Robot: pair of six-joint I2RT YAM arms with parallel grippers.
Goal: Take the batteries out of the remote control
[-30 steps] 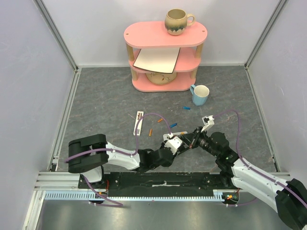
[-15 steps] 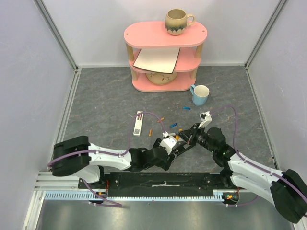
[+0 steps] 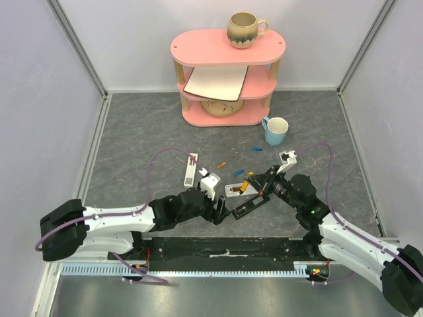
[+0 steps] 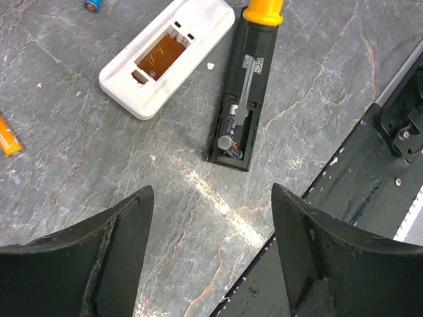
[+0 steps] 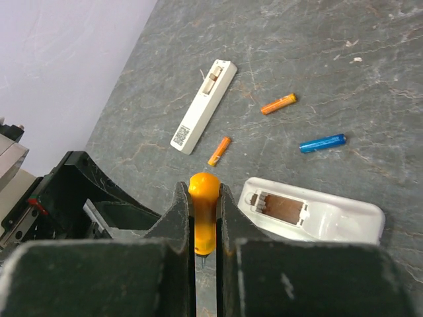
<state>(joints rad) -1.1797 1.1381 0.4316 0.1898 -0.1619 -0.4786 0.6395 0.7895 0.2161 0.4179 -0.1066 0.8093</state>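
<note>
A black remote control (image 4: 246,99) lies with its back compartment open and a battery (image 4: 229,141) still inside. The shaft of an orange-handled screwdriver (image 4: 263,9) reaches into that compartment. My right gripper (image 5: 202,191) is shut on the screwdriver handle (image 5: 205,210). My left gripper (image 4: 211,264) hangs open over bare table just short of the black remote's end. Beside it lies a white remote (image 4: 165,56) whose compartment is empty. Loose batteries lie beyond: two orange (image 5: 278,104) (image 5: 219,150) and one blue (image 5: 322,142).
A slim white remote (image 3: 190,170) lies left of centre. Another blue battery (image 3: 257,148) is near a light-blue mug (image 3: 275,130). A pink shelf (image 3: 227,78) with a mug on top stands at the back. The black base rail (image 3: 225,249) runs along the near edge.
My left gripper has opened and pulled back to the left, away from the black remote. The right gripper kept its grip on the screwdriver and shifted only slightly.
</note>
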